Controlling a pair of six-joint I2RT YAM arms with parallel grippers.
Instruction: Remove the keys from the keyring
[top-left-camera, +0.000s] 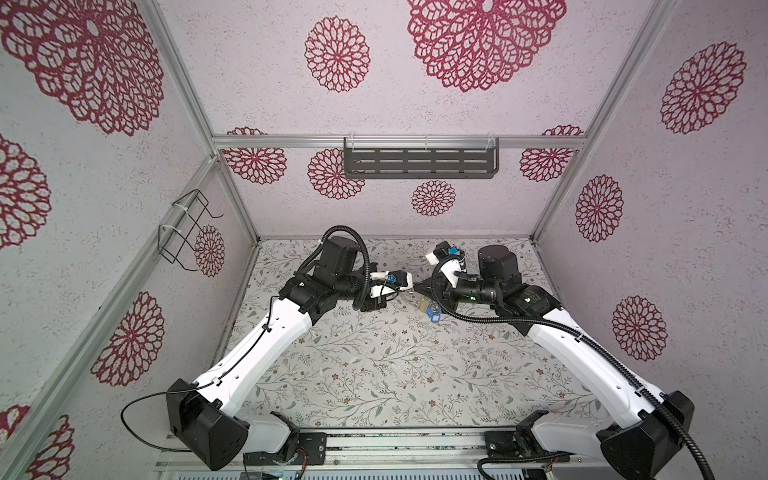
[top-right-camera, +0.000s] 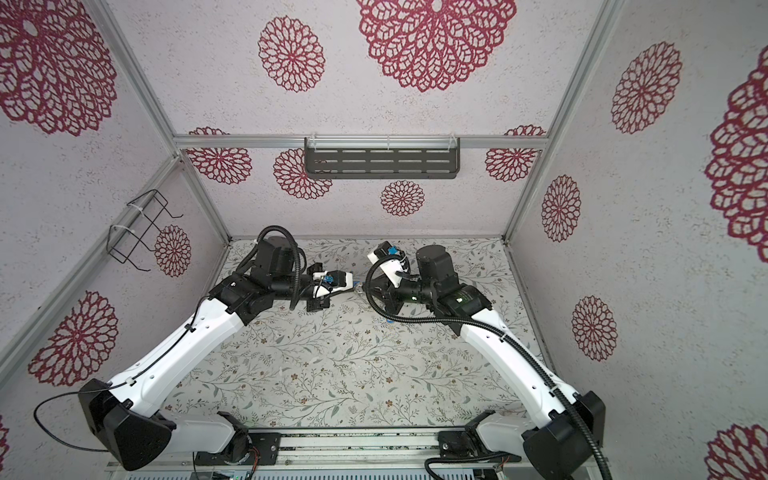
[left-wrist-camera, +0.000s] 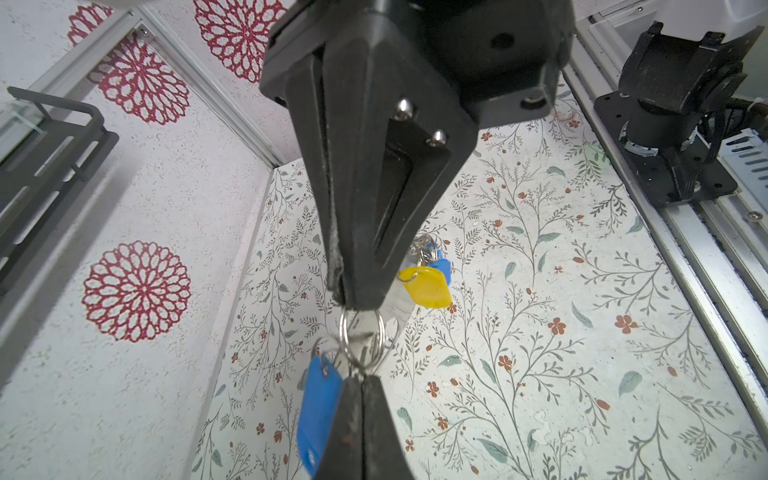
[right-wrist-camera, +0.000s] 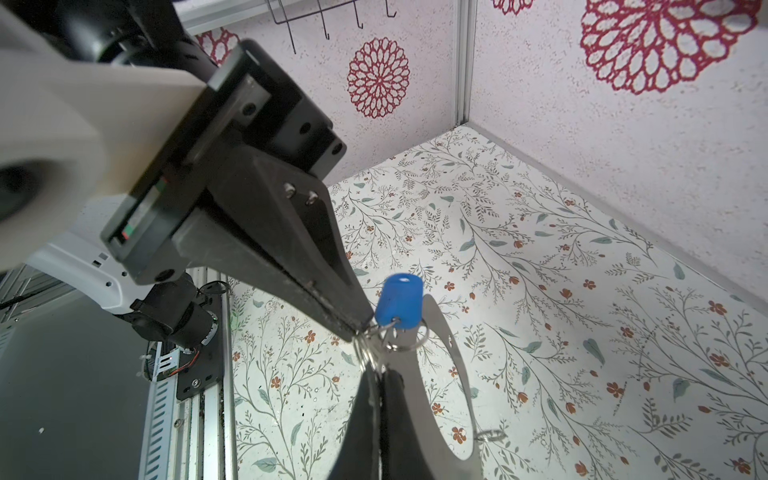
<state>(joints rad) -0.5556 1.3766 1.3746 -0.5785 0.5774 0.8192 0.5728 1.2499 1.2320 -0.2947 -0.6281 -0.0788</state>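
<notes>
Tabletop (top-left-camera: 374, 374) covered in a leafy floral print; walls pale with red rosettes. A slotted dark shelf (top-left-camera: 419, 164) hangs on the back rail and a wire rack (top-left-camera: 187, 226) on the side wall.

Both grippers meet tip to tip above the far middle of the table. In both top views the pinch is too small to read.

Right gripper (right-wrist-camera: 380, 374) clamped on the keyring (right-wrist-camera: 456, 359). Left gripper (left-wrist-camera: 361, 380) clenched on the silver loop of a blue key (left-wrist-camera: 318, 411) — blurred, half behind a finger.

Keyring hangs down toward the table, its far arc cut off at the frame edge. Yellow key (left-wrist-camera: 426, 286) dangles off it — loop end toward the hoop.
</notes>
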